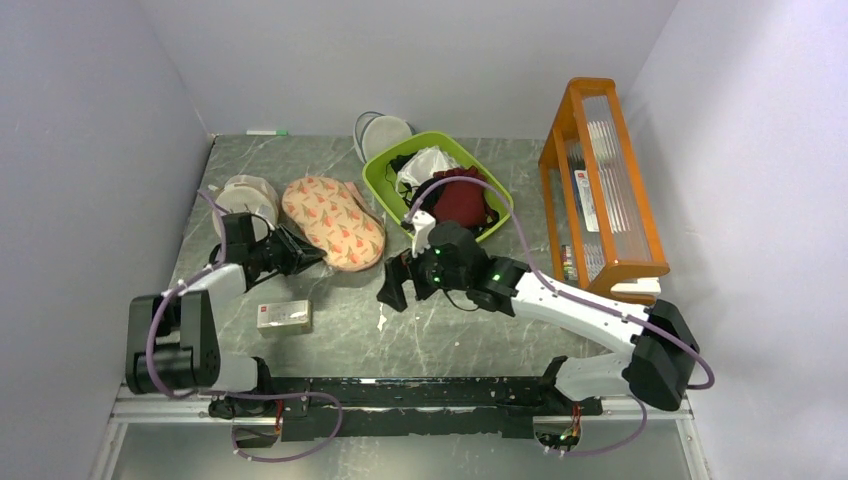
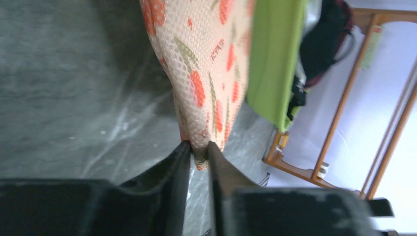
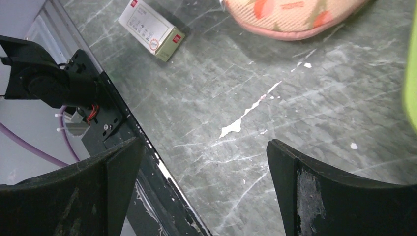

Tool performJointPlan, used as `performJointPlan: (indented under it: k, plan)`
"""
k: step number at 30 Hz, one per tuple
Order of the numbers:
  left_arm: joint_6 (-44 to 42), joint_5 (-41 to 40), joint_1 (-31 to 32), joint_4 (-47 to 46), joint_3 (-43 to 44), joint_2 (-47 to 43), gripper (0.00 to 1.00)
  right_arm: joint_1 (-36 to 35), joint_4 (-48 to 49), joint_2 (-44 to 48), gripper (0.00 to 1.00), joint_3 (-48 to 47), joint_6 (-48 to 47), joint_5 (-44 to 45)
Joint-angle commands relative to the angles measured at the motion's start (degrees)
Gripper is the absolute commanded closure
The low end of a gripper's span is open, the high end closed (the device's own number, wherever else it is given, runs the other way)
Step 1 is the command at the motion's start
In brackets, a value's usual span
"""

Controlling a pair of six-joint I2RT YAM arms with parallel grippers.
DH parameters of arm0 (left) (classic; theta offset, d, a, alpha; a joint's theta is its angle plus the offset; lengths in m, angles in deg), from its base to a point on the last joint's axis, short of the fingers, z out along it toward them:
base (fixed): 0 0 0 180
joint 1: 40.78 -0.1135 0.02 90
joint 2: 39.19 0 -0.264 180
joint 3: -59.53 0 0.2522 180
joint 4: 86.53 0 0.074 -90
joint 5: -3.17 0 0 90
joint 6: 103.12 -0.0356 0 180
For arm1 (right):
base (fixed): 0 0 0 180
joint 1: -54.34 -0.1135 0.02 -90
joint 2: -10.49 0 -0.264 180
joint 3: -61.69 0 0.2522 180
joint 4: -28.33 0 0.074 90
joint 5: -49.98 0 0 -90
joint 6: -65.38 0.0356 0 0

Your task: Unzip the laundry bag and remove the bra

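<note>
The peach-pink laundry bag (image 1: 333, 221) with orange-red flower print lies on the table, left of the middle. My left gripper (image 1: 305, 255) is at its near left edge. In the left wrist view the jaws are shut on the bag's padded rim (image 2: 199, 147), and the printed mesh side (image 2: 206, 73) rises above the fingers. My right gripper (image 1: 392, 290) hovers over bare table in front of the bag, jaws wide open with nothing between them (image 3: 205, 145). The bag's near edge (image 3: 290, 17) shows at the top of the right wrist view. The bra is hidden.
A green basket (image 1: 385, 185) holding a dark red garment (image 1: 462, 200) and white fabric stands right of the bag. An orange wooden rack (image 1: 600, 190) lines the right side. A small white box (image 1: 284, 316) lies near the front left. A round beige pouch (image 1: 247, 197) and a round white mesh pouch (image 1: 383, 132) sit behind.
</note>
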Motion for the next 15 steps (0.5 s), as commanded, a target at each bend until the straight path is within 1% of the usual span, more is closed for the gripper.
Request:
performJointPlan:
  k: [1, 3, 6, 8, 10, 12, 13, 15]
  plan:
    - [3.1, 5.4, -0.2, -3.6, -2.4, -7.4, 0.76, -3.3, 3.5, -5.0, 0.00, -2.4, 1.8, 2.2]
    - [4.0, 7.0, -0.3, -2.6, -2.6, -9.3, 0.84, -5.2, 7.2, -8.2, 0.00, -3.0, 4.9, 3.0]
    - [7.9, 9.4, -0.2, -3.6, -3.9, -12.3, 0.92, -7.2, 12.5, -13.5, 0.01, -3.7, 12.1, 6.8]
    - [10.4, 10.2, 0.0, -4.8, -4.8, -14.7, 0.93, -7.3, 16.2, -16.6, 0.08, -3.9, 16.3, 7.5]
    - [11.3, 9.6, 0.3, -3.0, -4.8, -17.1, 0.93, -7.3, 19.3, -18.6, 0.15, -3.5, 19.5, 8.9]
    - [12.0, 8.5, 1.0, -0.6, -4.8, -19.9, 0.93, -7.5, 23.3, -19.4, 0.27, -2.1, 21.6, 10.4]
    - [12.5, 7.9, 1.5, 0.2, -5.0, -21.8, 0.93, -7.7, 25.7, -19.7, 0.32, -1.3, 21.9, 10.6]
    - [13.8, 6.8, 2.6, 1.5, -5.5, -24.3, 0.93, -7.9, 29.0, -20.5, 0.35, -0.7, 21.0, 10.2]
